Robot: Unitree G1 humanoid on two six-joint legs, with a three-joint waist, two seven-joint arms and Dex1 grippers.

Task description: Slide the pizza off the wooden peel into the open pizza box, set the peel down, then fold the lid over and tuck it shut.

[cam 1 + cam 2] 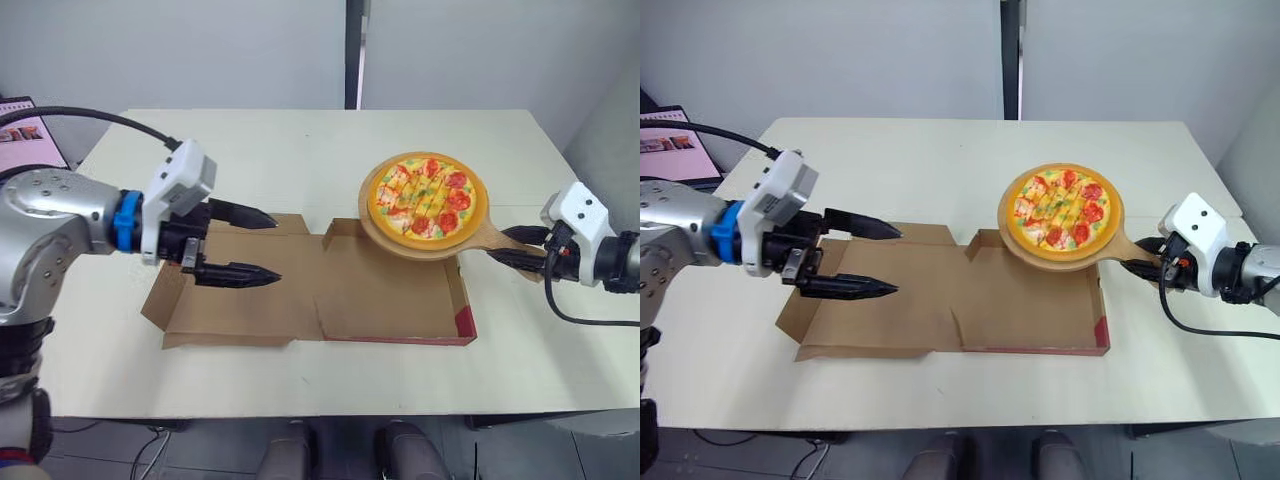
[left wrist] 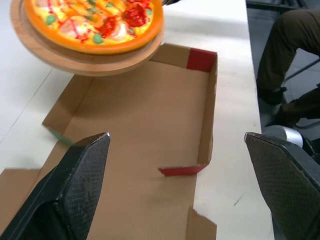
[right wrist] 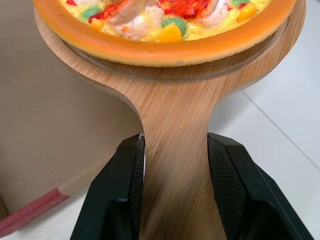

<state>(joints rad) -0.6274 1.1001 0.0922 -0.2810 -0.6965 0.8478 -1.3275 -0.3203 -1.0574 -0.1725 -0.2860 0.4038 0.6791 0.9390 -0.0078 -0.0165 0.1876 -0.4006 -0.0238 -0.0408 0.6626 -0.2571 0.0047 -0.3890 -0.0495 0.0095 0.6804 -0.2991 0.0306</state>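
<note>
A pale, smooth table (image 1: 300, 140) stands before a grey wall, with a screen (image 1: 668, 140) off its ten o'clock corner. On it lies the open pizza box (image 1: 400, 300), matte brown cardboard with red-printed flap edges, its lid (image 1: 230, 310) spread flat toward nine o'clock. The round wooden peel (image 1: 488, 233), its grain running along the handle, is held over the tray's one o'clock corner. It carries the glossy pizza (image 1: 425, 195), with an orange crust and red, yellow and green toppings. The right gripper (image 3: 175, 139) pinches the handle between its black textured fingers. The left gripper (image 1: 277, 250) hovers over the lid, fingers spread wide and holding nothing. The left wrist view adds a person's brown trouser leg (image 2: 285, 45) beyond the table's edge.
</note>
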